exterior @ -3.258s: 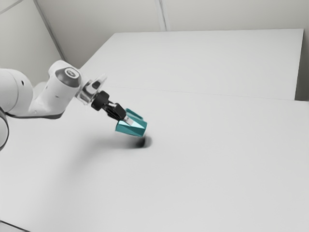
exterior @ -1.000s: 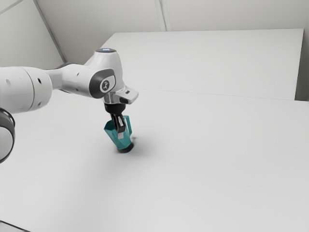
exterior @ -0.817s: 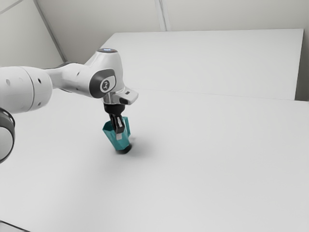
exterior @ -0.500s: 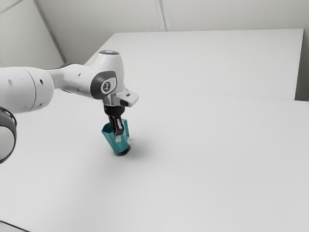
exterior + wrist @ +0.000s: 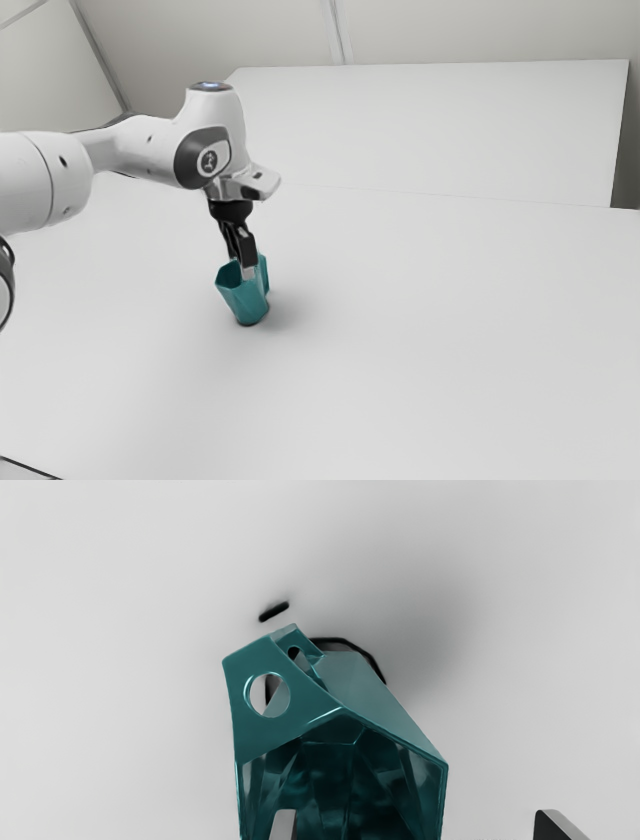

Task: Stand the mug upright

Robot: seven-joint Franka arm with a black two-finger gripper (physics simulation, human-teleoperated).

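- Mug (image 5: 243, 297): stands base-down on the table (image 5: 450, 350), opening upward, well inside the edge (image 5: 30, 468) that crosses the exterior view's lower left corner. A slight residual lean cannot be excluded.
- Handle (image 5: 275, 730): projects from the side of the mug, clear of both fingers.
- Change, mug: the dark patch beneath the base shrinks against the view of half a second ago, which indicates that the base is now seated. Compared with the first exterior view, where the mug is held tipped over, the axis is now close to vertical.
- Change, gripper (image 5: 416, 812): it sits higher relative to the mug and slightly inclined, at rim level.
- Fingers (image 5: 284, 825): spread wide, pinching nothing. One overlaps the opening; the other stands outside the wall, with a visible gap.
- Meaning for the task: the mug appears released in the required attitude. Judged hazard: the finger at the opening may catch the rim and tip the mug if the hand shifts sideways.
- Obscured: the gripper covers part of the rim in the exterior view. The wrist view cuts off the near part of the mug and most of both fingers. Full contact of the base and the depth of the inner finger cannot be confirmed.
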